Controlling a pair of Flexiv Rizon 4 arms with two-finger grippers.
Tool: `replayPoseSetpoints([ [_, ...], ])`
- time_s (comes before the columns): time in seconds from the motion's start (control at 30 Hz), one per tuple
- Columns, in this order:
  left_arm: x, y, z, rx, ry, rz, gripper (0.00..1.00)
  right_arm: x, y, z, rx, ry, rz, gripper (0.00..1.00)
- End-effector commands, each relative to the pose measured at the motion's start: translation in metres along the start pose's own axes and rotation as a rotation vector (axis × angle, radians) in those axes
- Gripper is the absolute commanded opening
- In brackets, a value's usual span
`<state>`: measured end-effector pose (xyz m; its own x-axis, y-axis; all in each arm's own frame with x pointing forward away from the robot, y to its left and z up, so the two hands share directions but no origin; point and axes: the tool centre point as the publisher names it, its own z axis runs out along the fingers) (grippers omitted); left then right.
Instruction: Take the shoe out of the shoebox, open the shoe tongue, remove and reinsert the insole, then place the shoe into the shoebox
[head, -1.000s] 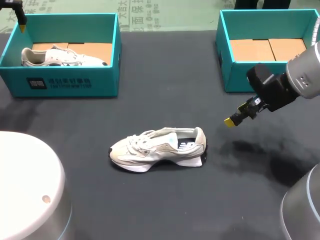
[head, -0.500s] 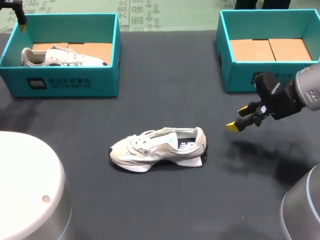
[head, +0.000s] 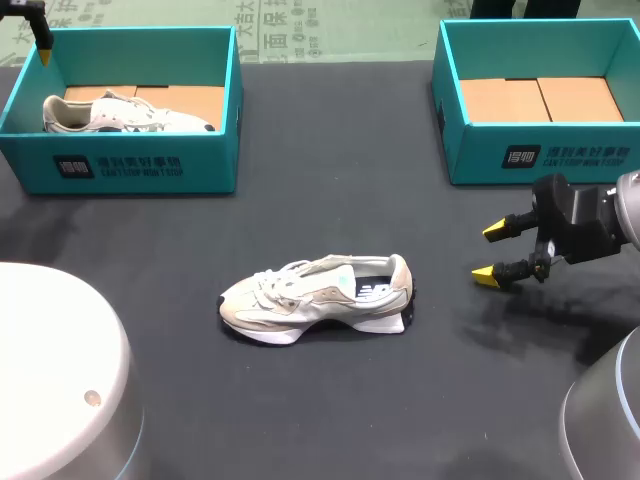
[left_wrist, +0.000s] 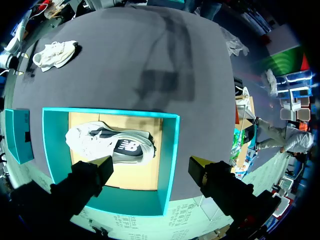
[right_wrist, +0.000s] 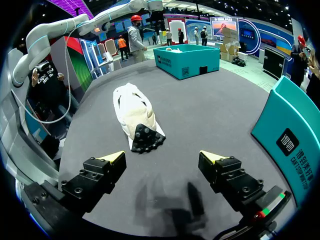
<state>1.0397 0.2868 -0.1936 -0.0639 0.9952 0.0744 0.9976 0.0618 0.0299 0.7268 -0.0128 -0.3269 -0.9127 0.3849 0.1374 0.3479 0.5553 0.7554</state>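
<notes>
My right gripper (head: 488, 252), fingers spread, hangs right of the shoe (head: 315, 298) at the table's (head: 330, 200) middle. My left gripper (left_wrist: 151, 164), also spread, hovers over the far-left-corner shoebox (left_wrist: 171, 150).

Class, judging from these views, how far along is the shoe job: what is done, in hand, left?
Done: the shoe lies out on the table. In hand: the right gripper hangs open behind its heel, empty. Left: tongue, insole, reboxing.

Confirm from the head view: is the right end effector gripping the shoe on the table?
No, the right end effector is open and apart from the shoe, off past its heel.
</notes>
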Motion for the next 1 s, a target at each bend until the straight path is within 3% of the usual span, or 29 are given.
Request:
replayPoseSetpoints([
  [0.03,0.000,-0.001,0.000,-0.003,0.002,0.000,1.00,0.008,-0.012,-0.002,-0.024,-0.002,0.014,1.00],
  [0.4,0.000,-0.001,0.000,-0.003,0.002,0.000,1.00,0.008,-0.012,-0.002,-0.024,-0.002,0.014,1.00],
  [0.43,0.000,-0.001,0.000,-0.003,0.002,0.000,1.00,0.008,-0.016,0.002,-0.030,0.009,-0.057,1.00],
  [0.57,0.000,-0.001,0.000,-0.003,0.002,0.000,1.00,0.004,-0.039,0.009,-0.130,0.056,-0.117,1.00],
  [0.67,0.000,-0.001,0.000,-0.003,0.002,0.000,1.00,0.000,-0.050,0.014,-0.160,0.067,-0.129,1.00],
  [0.83,0.000,-0.001,0.000,-0.003,0.002,0.000,1.00,-0.001,-0.052,0.017,-0.206,0.066,-0.173,1.00],
  [1.0,0.000,-0.001,0.000,-0.003,0.002,0.000,1.00,0.002,-0.049,0.030,-0.203,0.080,-0.193,1.00],
])
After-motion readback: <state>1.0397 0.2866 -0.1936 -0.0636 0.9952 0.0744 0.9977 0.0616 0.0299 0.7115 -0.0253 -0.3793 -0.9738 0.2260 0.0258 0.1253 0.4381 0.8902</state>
